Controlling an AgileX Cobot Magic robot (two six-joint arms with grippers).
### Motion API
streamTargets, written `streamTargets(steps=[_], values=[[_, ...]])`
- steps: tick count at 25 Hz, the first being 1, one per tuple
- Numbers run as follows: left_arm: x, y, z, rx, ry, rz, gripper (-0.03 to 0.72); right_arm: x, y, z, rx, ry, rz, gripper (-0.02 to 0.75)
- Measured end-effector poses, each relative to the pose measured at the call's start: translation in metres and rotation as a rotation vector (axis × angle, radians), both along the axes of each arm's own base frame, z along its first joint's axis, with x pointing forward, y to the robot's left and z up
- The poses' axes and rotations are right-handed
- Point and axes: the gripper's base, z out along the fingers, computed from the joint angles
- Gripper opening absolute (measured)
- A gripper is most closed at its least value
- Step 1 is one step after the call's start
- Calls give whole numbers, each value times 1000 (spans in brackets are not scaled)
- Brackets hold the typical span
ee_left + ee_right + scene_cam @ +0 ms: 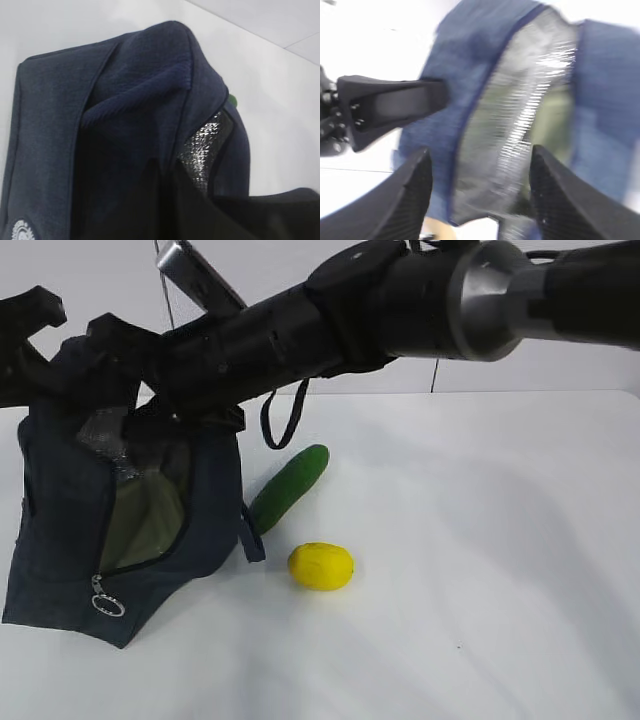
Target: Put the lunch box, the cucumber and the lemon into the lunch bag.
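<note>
The navy lunch bag (60, 530) stands at the left with its mouth held open, silver lining (520, 110) showing. A pale green surface inside looks like the lunch box (145, 525), blurred in the right wrist view. My left gripper (165, 165) is shut on the bag's top fabric and holds it up. The right gripper (480, 187) reaches across to the bag's mouth, open, with only lining between its fingers (412, 192). The cucumber (290, 486) lies on the table just right of the bag. The lemon (320, 566) sits in front of the cucumber.
A strap hangs at the bag's right side, beside the cucumber. The zipper's ring pull (107, 605) dangles at the bag's front corner. White table (480, 560) stretches to the right.
</note>
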Motion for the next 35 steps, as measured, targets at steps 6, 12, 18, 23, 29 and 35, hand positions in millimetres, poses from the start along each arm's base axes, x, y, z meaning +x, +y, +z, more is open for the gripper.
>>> streamTargets(steps=[6, 12, 18, 23, 29, 35], values=[[0, 10, -3, 45, 29, 2, -6, 10, -30, 18, -35, -47, 12, 470], [-1, 13, -4, 88, 34, -11, -7, 15, -63, 29, -246, -63, -29, 470], [-1, 14, -5, 118, 35, -22, -7, 15, -88, 13, -550, 38, -125, 470], [-1, 15, -5, 136, 34, -27, -7, 21, -99, 9, -636, 76, -274, 478], [-1, 15, -5, 138, 34, -28, -7, 34, -95, -11, -576, 207, -446, 554], [-1, 15, -5, 140, 33, -28, -7, 44, -90, -48, -569, 334, -534, 560]])
